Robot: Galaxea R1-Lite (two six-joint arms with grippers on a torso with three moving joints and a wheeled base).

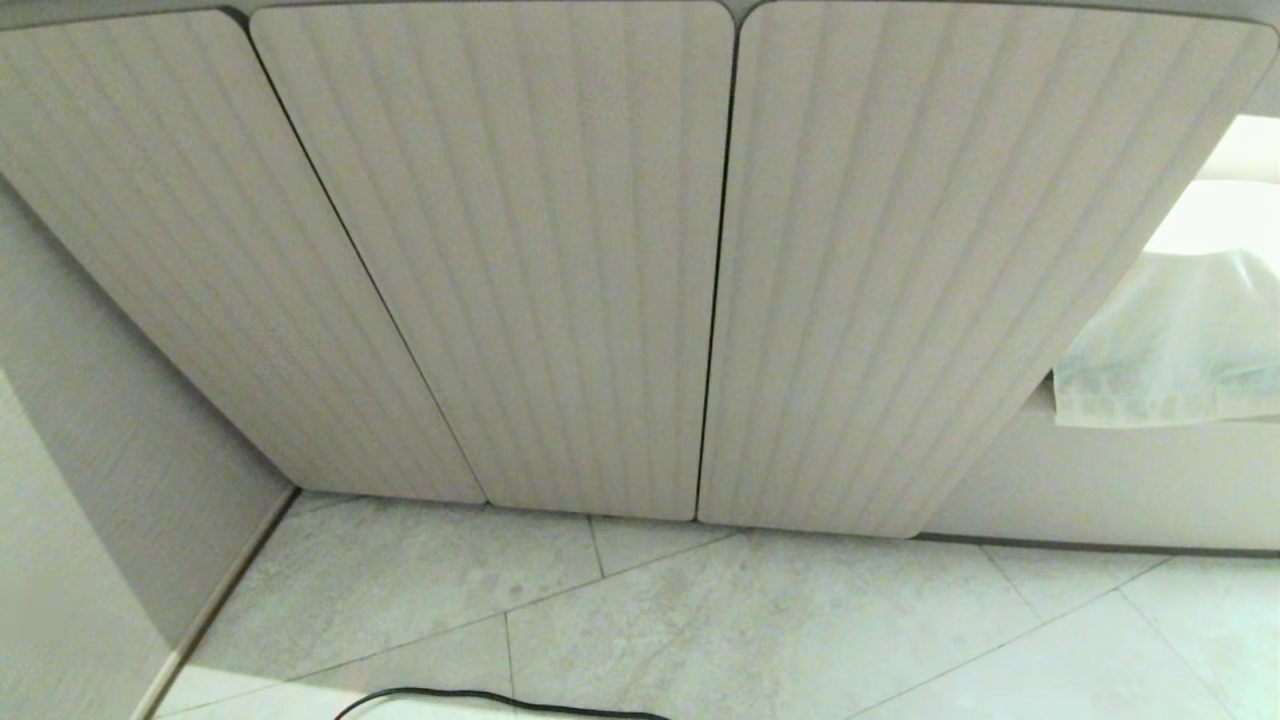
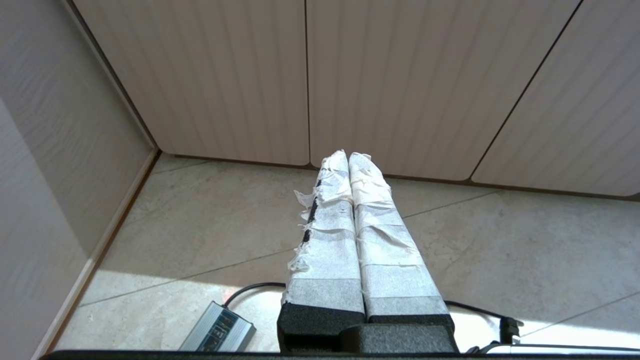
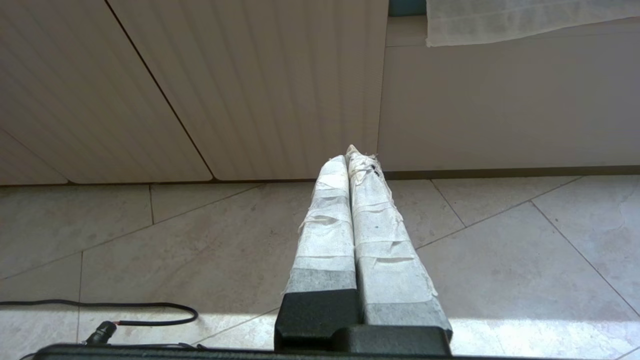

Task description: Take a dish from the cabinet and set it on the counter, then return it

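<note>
1. Ahead of both sets of jaws stands the cabinet (image 1: 490,250), its three ribbed, round-cornered doors all shut, so the dish is nowhere in sight; my guess is that it sits behind one of them.
2. The left gripper (image 2: 348,156) hangs low over the tiled floor (image 1: 760,620) with its tape-wrapped fingers (image 2: 327,235) pressed together, holding nothing, well short of the doors.
3. The right gripper (image 3: 347,152) matches it: jaws closed and empty, pointing at the seam where the rightmost door meets a plain panel (image 3: 505,100).
4. A white cloth (image 1: 1170,340) hangs beyond the right jaws, off to the side of that last door.
5. Risks, as I judge them: the doors show no handle, so closed taped tips may slip on the ribs when prying an edge. A black cable (image 3: 125,306) and a power brick (image 2: 217,330) lie on the floor behind the jaws, and could snag if the base rolls.
</note>
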